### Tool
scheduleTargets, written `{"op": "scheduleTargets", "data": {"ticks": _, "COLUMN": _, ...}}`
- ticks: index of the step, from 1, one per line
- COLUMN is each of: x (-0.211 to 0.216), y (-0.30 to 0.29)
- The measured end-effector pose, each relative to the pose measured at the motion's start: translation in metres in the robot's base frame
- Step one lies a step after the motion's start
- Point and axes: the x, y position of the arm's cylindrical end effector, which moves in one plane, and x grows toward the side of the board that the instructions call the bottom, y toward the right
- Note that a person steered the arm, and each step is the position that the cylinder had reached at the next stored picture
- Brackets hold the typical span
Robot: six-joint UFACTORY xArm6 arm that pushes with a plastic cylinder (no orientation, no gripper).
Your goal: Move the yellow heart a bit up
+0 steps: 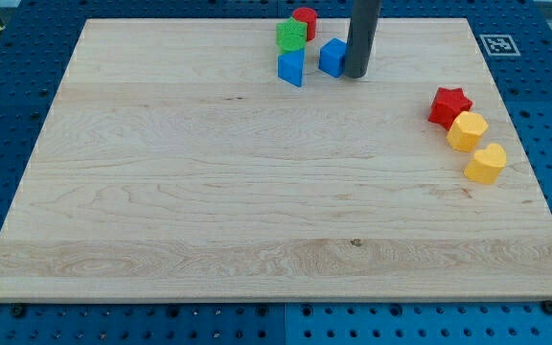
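1. I am watching the yellow heart [486,164] sitting near the table's [209,192] right edge, touching the yellow hexagon [468,131], with the red star [448,105] just beyond.
2. My tip [355,74] is resting near the top edge, just beside a blue block [333,57], well apart from the heart; as an end effector it is a bare rod, holding nothing.
3. I am judging it best to circle below the heart and push gently upward, expecting the hexagon to crowd it.
4. The rod is running out of frame; the red cylinder [305,21] is partly hiding behind the green block [290,35], beside another blue block [291,67].
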Motion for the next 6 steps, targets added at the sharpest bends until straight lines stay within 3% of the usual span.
{"op": "scheduleTargets", "data": {"ticks": 4, "x": -0.016, "y": -0.006}}
{"op": "scheduleTargets", "data": {"ticks": 6, "x": -0.014, "y": 0.102}}
